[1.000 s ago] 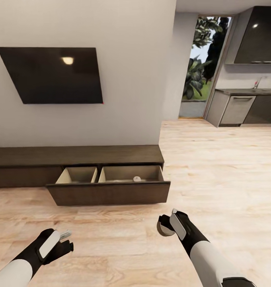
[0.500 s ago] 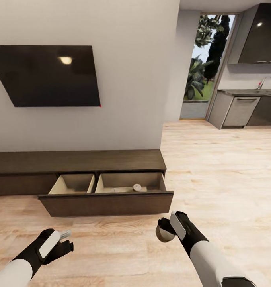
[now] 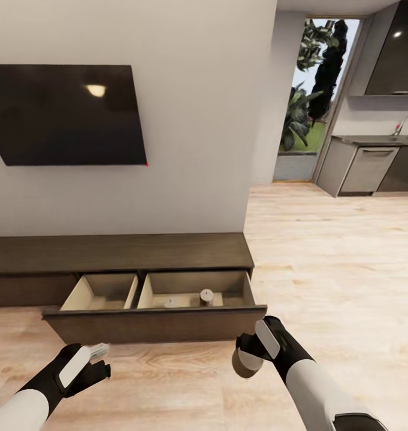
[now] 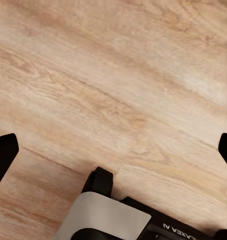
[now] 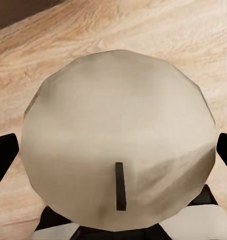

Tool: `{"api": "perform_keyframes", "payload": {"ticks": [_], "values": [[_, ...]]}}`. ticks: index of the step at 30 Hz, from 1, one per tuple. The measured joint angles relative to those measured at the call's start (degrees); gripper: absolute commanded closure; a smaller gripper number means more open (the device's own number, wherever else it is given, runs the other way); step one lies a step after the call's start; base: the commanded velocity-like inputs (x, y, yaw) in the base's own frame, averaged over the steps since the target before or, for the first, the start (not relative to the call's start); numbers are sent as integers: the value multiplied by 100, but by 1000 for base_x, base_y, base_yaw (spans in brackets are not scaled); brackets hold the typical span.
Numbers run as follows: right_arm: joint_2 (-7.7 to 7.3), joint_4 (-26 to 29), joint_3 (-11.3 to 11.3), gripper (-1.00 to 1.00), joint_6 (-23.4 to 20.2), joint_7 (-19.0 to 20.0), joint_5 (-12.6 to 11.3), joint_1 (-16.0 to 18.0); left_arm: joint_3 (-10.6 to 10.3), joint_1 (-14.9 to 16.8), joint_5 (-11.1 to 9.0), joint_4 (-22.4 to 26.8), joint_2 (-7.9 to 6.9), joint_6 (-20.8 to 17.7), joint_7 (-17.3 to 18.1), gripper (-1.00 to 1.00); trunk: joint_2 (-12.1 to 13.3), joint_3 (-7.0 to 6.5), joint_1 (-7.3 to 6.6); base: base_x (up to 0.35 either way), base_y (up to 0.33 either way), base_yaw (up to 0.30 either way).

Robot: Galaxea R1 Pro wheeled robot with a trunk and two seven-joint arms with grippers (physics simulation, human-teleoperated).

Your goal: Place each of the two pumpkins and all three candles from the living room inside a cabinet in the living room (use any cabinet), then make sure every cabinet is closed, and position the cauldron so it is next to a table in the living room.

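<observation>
The long, low dark brown cabinet [image 3: 126, 251] runs along the wall under the TV, with one wide drawer [image 3: 156, 323] pulled out. In the drawer's right compartment a grey-beige candle [image 3: 206, 296] stands upright, and a second small pale object [image 3: 171, 302] lies beside it. My right gripper [image 3: 247, 357] is shut on another candle [image 5: 118, 150], held low over the floor just in front of the drawer's right end. Its rounded top and dark wick face the right wrist camera. My left gripper [image 3: 99, 359] hangs open over bare floor [image 4: 113, 90], holding nothing. Pumpkins and cauldron are out of view.
A black TV [image 3: 66, 114] hangs on the wall above the cabinet. To the right the wall ends and a wood floor [image 3: 335, 251] leads to grey kitchen units [image 3: 365, 167] and a doorway with plants [image 3: 305, 102].
The view has moved closer to the cabinet, so the open drawer looks larger and lower. Both arms keep their pose; the right gripper still holds the candle.
</observation>
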State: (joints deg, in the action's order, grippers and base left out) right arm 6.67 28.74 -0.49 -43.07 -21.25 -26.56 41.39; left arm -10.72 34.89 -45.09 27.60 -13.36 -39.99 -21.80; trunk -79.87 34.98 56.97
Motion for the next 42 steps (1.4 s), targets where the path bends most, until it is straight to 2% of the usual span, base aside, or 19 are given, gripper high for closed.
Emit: {"api": "perform_keyframes", "payload": {"ticks": [8,13,15,18,19,21,24,28,32,36,38,42], "values": [[4,0,54,100,-116,233,29,0,0,0,0,0,0,0,6,-100,0,0,0,316,0,0],[6,8,81,100,-132,295,57,-5,18,11,-47,52,0,-75,74,-100,0,0,0,64,0,0],[4,29,92,100,-122,411,49,-6,39,15,-71,120,-5,-207,84,-100,79,-36,-43,10,0,0],[-2,52,104,100,-95,820,50,-9,71,17,-90,191,-17,-569,247,-100,199,-90,-109,4,0,0],[-5,56,107,100,-88,977,50,-13,88,18,-97,212,-29,-650,407,-100,239,-107,-131,1,0,0],[-14,61,106,100,-67,1329,45,-28,199,18,-104,241,-69,-861,1057,-100,319,-143,-175,0,0,0],[-55,64,104,100,-52,1592,106,-53,382,18,-97,251,-228,-1247,1946,-100,439,-197,-241,0,0,0],[-233,71,99,100,-44,1929,113,-66,558,18,-104,254,-462,-1489,2963,-100,600,-269,-329,0,0,0],[-415,73,92,100,22,2587,100,-76,610,18,-105,247,-659,-1588,3800,-100,760,-341,-417,0,0,0],[-626,68,89,100,355,3253,99,-84,623,18,-87,227,-872,-1592,4812,-100,921,-413,-505,0,0,0],[-666,64,93,100,412,3410,109,-86,619,18,-66,223,-892,-1572,5042,-100,1001,-449,-548,0,0,0],[-682,63,94,100,446,3493,113,-87,616,14,-49,220,-903,-1559,5181,-100,1161,-520,-636,0,0,0]]}}
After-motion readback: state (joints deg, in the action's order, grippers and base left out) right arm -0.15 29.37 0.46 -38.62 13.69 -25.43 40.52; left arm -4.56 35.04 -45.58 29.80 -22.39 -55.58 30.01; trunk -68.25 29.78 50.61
